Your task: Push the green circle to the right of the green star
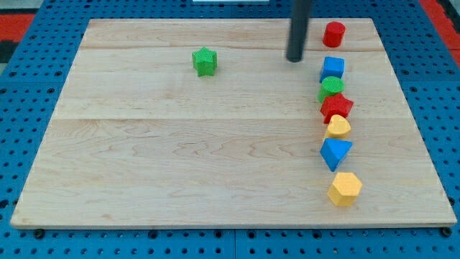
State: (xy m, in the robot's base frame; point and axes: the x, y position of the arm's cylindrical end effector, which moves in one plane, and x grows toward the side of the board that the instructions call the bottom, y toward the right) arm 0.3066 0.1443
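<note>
The green star [205,61] lies at the upper left of the wooden board [180,158]. The green circle [331,88] sits in a column of blocks at the view's right, wedged between a blue block [332,68] above it and a red star [336,107] below it. My tip [295,59] rests on the board to the upper left of the green circle, apart from it, and well to the right of the green star.
A red cylinder [333,34] stands at the top right. Below the red star lie a yellow block [338,127], a blue triangle [335,152] and a yellow hexagon [346,188]. A blue pegboard surrounds the board.
</note>
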